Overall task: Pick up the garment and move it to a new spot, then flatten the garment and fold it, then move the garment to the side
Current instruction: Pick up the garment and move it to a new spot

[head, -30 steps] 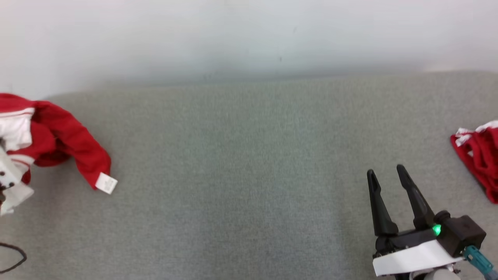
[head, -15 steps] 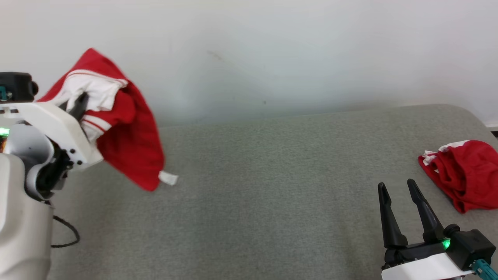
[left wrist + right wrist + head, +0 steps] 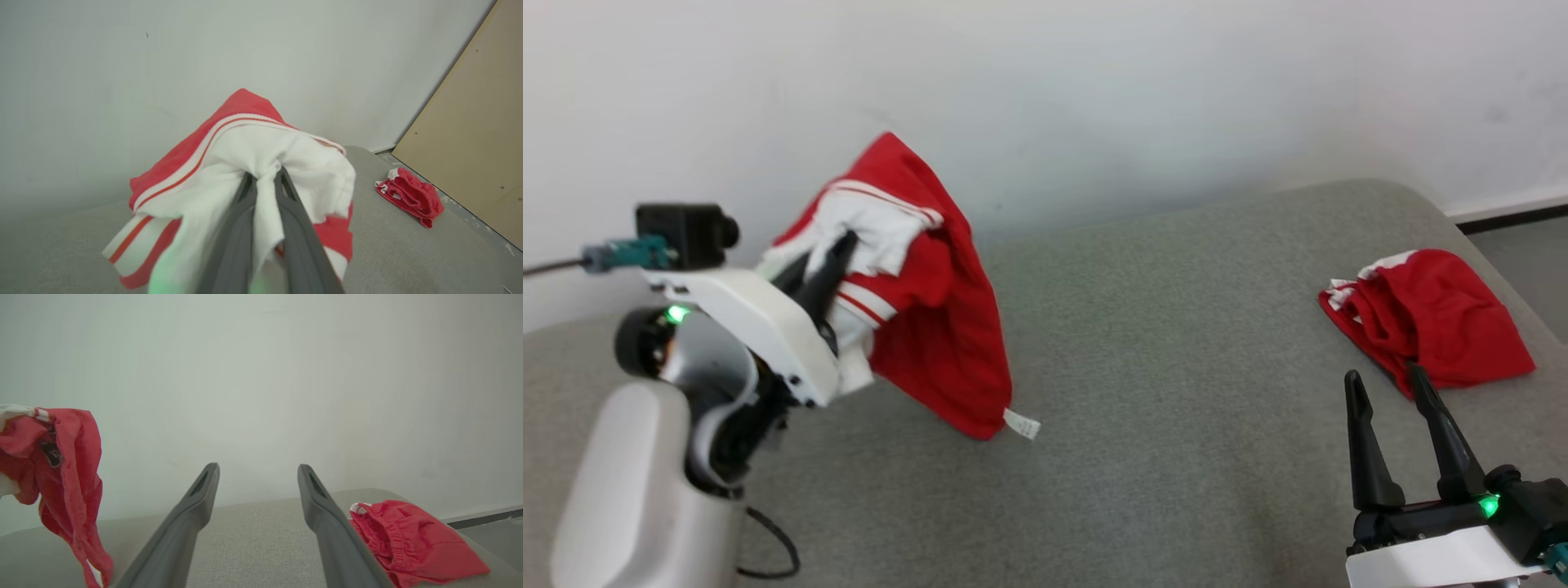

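A red garment [image 3: 931, 327] with white striped trim hangs above the grey padded surface at the left. My left gripper [image 3: 837, 249] is shut on its white part, and its lowest red corner with a white tag hangs down above the surface. In the left wrist view the garment [image 3: 261, 163] is bunched around my left gripper [image 3: 264, 173]. In the right wrist view the garment [image 3: 69, 473] dangles at the left. My right gripper [image 3: 1384, 380] stands open and holds nothing at the lower right, above the surface; in the right wrist view my right gripper [image 3: 257, 469] has nothing between its fingers.
A second crumpled red piece of clothing [image 3: 1429, 318] lies at the right end of the grey surface [image 3: 1176, 343], just beyond my right fingertips. A pale wall runs behind. A tan board [image 3: 474, 122] leans at the right. A dark cable [image 3: 776, 547] loops by my left arm.
The camera has swung, shifting the whole picture. My left gripper has lifted the garment off the surface and carried it up and toward the middle. My right gripper stays open.
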Available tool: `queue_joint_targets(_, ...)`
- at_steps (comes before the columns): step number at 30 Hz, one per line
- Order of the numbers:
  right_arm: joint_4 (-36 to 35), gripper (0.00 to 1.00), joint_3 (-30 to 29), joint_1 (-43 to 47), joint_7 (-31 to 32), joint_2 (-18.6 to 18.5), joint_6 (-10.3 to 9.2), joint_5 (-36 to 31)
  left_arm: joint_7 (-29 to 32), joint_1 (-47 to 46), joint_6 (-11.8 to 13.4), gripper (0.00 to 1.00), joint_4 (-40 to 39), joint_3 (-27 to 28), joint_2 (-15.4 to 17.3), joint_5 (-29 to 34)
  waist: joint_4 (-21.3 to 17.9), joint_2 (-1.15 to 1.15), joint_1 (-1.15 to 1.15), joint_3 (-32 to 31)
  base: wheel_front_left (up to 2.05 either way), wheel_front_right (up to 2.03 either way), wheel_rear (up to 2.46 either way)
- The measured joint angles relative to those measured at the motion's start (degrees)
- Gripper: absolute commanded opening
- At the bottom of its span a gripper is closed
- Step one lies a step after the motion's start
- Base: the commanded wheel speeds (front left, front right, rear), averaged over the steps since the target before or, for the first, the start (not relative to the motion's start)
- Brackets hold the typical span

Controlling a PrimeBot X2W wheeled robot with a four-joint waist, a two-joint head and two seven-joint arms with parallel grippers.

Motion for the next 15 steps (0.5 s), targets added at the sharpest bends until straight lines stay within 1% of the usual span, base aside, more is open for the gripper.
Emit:
queue_joint_targets(3,-0.27,1.00,-0.47,0.02,-0.01,-0.08,-0.01,-0.25,-3.30,2.71,0.53,0.00,-0.34,-1.02,-1.86,0.58,-1.25,0.00,0.00,1.01,0.00,0.00,0.00)
queue_joint_targets(6,-0.38,1.00,-0.24,-0.01,0.00,-0.19,-0.01,-0.31,-6.78,6.01,0.66,0.00,1.13,-2.34,-3.69,1.35,-2.16,0.00,0.00,2.19,0.00,0.00,0.00)
queue_joint_targets(11,-0.32,1.00,0.48,-0.22,0.00,-0.14,0.00,-0.31,-14.28,12.12,0.65,0.00,7.22,-6.87,-6.26,5.48,-3.31,0.00,0.00,3.57,0.00,0.00,0.00)
queue_joint_targets(13,-0.02,1.00,0.79,-0.26,0.00,-0.13,-0.01,-0.31,-17.66,13.82,0.63,0.00,10.12,-9.05,-7.89,6.91,-3.42,0.00,0.00,3.94,0.00,0.00,0.00)
queue_joint_targets(15,0.29,1.00,1.18,-0.44,0.00,-0.09,-0.01,-0.32,-20.72,14.65,0.65,0.00,13.26,-10.77,-8.70,8.64,-3.40,0.00,0.00,4.16,0.00,0.00,0.00)
